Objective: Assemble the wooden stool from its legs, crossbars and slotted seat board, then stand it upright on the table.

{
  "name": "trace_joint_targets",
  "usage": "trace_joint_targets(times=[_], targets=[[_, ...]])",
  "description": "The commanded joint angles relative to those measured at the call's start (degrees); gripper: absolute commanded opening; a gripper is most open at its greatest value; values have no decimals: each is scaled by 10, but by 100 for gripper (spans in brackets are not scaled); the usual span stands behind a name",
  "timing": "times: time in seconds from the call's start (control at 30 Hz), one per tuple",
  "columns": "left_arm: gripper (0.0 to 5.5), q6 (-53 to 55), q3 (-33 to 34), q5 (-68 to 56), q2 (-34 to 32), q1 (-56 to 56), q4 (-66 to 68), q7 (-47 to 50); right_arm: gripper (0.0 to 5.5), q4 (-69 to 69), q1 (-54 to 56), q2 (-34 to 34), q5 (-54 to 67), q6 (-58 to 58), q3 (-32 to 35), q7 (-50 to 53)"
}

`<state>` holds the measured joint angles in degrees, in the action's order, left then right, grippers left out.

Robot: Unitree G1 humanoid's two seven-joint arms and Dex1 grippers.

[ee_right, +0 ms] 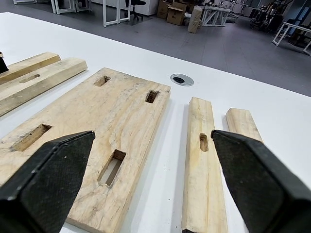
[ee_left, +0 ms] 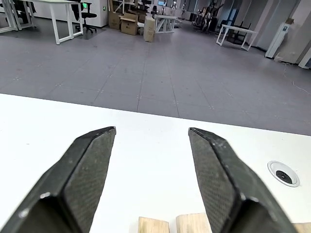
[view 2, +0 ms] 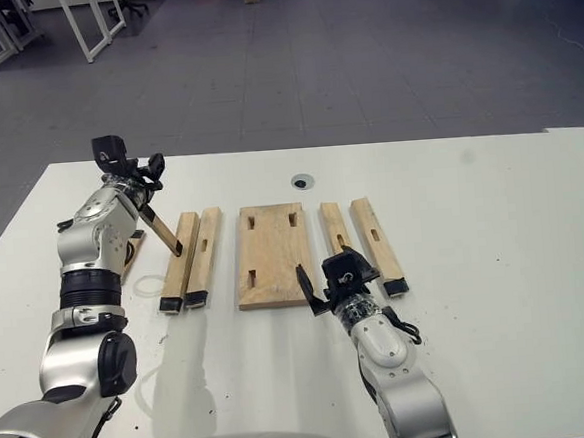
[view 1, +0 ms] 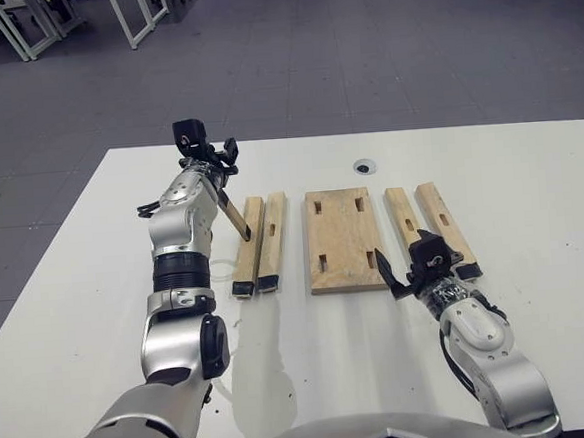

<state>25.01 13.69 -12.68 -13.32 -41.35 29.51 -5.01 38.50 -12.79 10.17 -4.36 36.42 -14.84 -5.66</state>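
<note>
On the table point(view 1: 64, 255), the slotted seat board point(view 1: 343, 237) lies flat between the left legs point(view 1: 270, 236) and right legs point(view 1: 442, 218), likely stiff, light and graspable across its long edges, while the left end effector point(ee_left: 151, 131) and right end effector point(ee_right: 150, 141) hang released, empty

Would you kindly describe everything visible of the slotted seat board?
The slotted seat board is a rectangular plank of wood with four rectangular slots, two by each end. It lies flat on the white table, between the left leg pair and the right leg pair, apart from both. The open right pincer hovers at its near right corner; contact cannot be told.
</note>
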Motion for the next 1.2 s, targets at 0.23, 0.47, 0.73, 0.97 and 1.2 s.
trace_joint_targets(times=[0.23, 0.47, 0.73, 0.97, 1.2], targets=[[277, 149, 25, -81, 2, 2, -361, 44, 441, 4, -4, 6, -2, 2, 10, -4], [399, 204, -59, -71, 21, 484, -780, 41, 441, 22, -29, 13, 0, 9, 19, -7], [485, 128, -138, -17, -20, 761, -773, -7, 441, 21, -43, 21, 3, 5, 19, -18], [485, 80, -126, 18, -36, 731, -571, -35, 441, 14, -32, 22, 2, 3, 17, -28], [485, 42, -142, 39, 4, 563, -414, -15, 441, 14, -23, 26, 4, 9, 24, -39]])
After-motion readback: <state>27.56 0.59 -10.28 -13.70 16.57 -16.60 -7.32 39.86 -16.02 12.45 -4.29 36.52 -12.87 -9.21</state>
